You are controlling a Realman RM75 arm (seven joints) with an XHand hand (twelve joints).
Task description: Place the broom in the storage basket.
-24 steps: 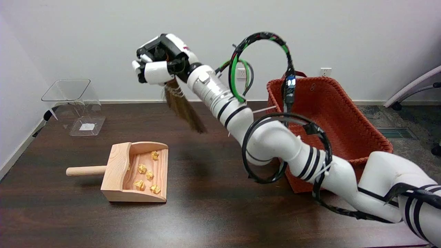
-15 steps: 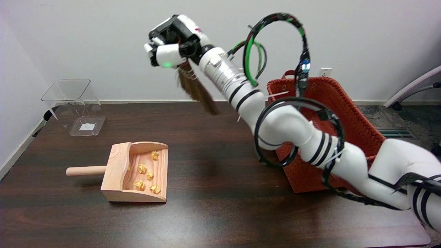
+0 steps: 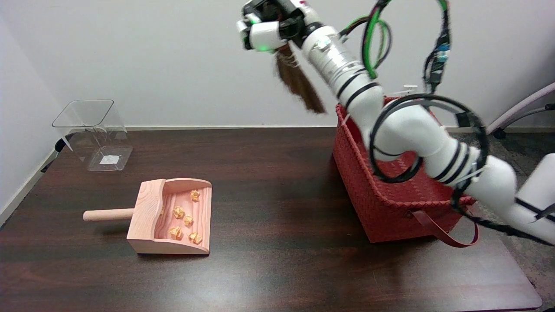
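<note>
My right hand (image 3: 271,24) is high in the air at the top of the head view and grips the broom (image 3: 299,82). Only the broom's brown bristles show, hanging down and to the right below the hand; its handle is hidden inside the fingers. The bristle tips hover just left of the far-left corner of the red woven storage basket (image 3: 368,195), which stands on the right side of the dark table. My forearm crosses over the basket's opening and hides much of its inside.
A wooden dustpan (image 3: 173,216) holding several yellow paper balls lies at the left-centre of the table (image 3: 269,242). A clear plastic bin (image 3: 93,134) stands at the back left. A red-brown strap (image 3: 446,234) hangs off the basket's near side.
My right arm has swung up and to the right, carrying the broom from over the table's middle to the basket's left rim. The arm now covers less of the basket's front.
</note>
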